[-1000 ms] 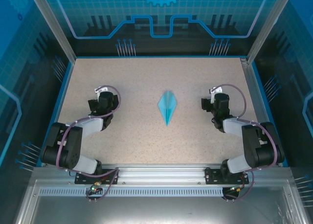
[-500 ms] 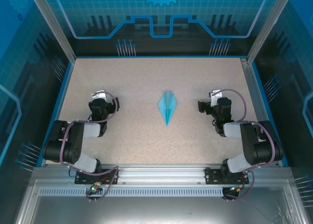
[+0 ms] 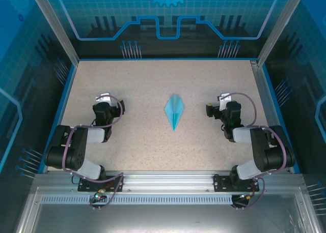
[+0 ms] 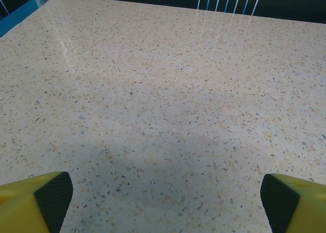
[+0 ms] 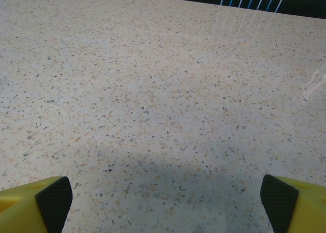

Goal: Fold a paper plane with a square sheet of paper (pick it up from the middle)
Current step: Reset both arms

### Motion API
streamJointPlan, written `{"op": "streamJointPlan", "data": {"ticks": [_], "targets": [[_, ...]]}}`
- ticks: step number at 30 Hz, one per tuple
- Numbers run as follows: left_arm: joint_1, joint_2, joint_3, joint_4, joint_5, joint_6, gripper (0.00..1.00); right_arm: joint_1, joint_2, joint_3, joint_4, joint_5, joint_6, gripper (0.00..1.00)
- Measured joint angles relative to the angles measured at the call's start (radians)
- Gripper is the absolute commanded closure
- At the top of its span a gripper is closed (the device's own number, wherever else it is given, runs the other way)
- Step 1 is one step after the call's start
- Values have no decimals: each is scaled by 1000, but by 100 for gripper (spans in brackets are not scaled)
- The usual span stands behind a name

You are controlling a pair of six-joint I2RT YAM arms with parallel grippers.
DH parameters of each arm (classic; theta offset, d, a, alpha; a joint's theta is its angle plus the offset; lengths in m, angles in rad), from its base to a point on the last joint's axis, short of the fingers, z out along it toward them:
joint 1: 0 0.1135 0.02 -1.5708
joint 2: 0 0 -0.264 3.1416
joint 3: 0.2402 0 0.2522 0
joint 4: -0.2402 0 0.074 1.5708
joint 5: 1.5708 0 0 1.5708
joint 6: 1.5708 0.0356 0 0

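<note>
The cyan paper plane (image 3: 174,111) lies flat at the middle of the speckled table (image 3: 153,80), its sharp tip toward the near edge. My left gripper (image 3: 105,105) rests folded back well to its left, open, with nothing between its yellow fingers (image 4: 35,202). To the plane's right my right gripper (image 3: 224,105) is folded back the same way, open and empty, its fingers (image 5: 293,202) wide apart over bare table. Both grippers are well apart from the plane.
Blue-lit walls and a metal frame (image 3: 56,29) enclose the table on the left, right and far sides. A metal rail (image 3: 163,181) carrying both arm bases runs along the near edge.
Both arms shifted slightly, the right gripper opening fully, and settled between one second and half a second ago. Since then nothing has moved; the plane stayed put.
</note>
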Motion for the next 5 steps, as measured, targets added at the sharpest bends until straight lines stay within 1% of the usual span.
{"op": "streamJointPlan", "data": {"ticks": [5], "targets": [[0, 0, 0, 0, 0, 0, 1, 0, 0, 0, 0, -2, 0, 1]]}}
